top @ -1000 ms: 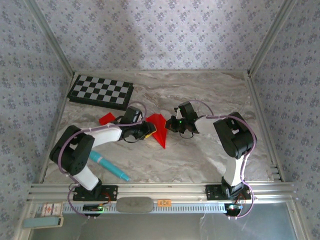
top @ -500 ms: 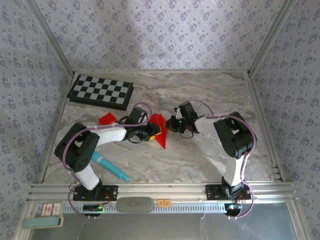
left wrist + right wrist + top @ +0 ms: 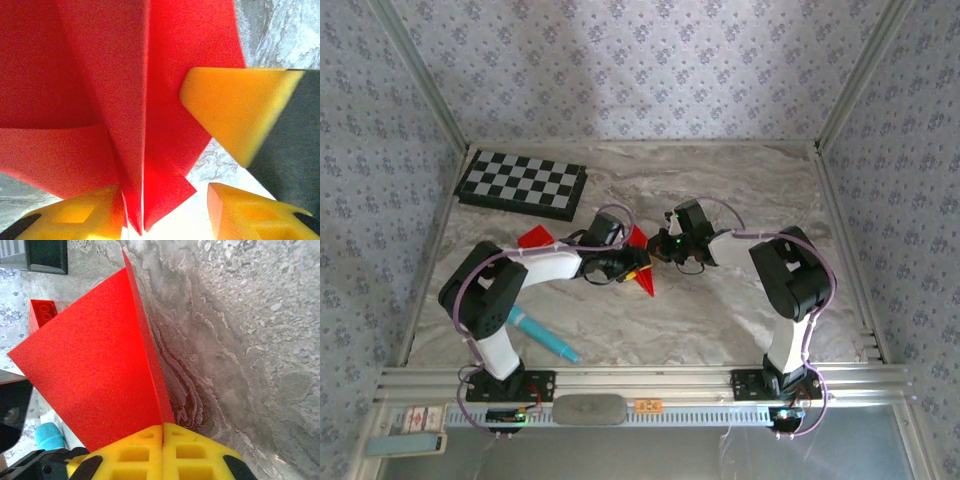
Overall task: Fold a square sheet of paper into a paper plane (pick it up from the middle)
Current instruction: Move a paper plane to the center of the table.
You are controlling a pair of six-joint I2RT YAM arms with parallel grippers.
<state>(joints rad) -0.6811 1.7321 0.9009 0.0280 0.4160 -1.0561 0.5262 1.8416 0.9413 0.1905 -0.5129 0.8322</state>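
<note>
The paper plane (image 3: 646,280), bright red, creased and pointed, lies between both grippers at mid-table with its tip toward the near edge. My right gripper (image 3: 664,248) is shut on one folded edge of the plane (image 3: 100,370), its yellow pads (image 3: 190,450) pressed together. My left gripper (image 3: 632,262) is open, its two yellow fingers (image 3: 80,217) standing either side of the plane's lower folds (image 3: 160,175). The right gripper's yellow finger (image 3: 235,105) sits just above them.
A chequered board (image 3: 520,183) lies at the back left. A small red brick (image 3: 533,238) sits behind the left arm. A teal pen (image 3: 542,335) lies near the front left. Patterned walls enclose the marble table (image 3: 740,190).
My left gripper has slid right, over the red paper and close to the right gripper. Less of the paper shows from above. The right gripper has stayed put.
</note>
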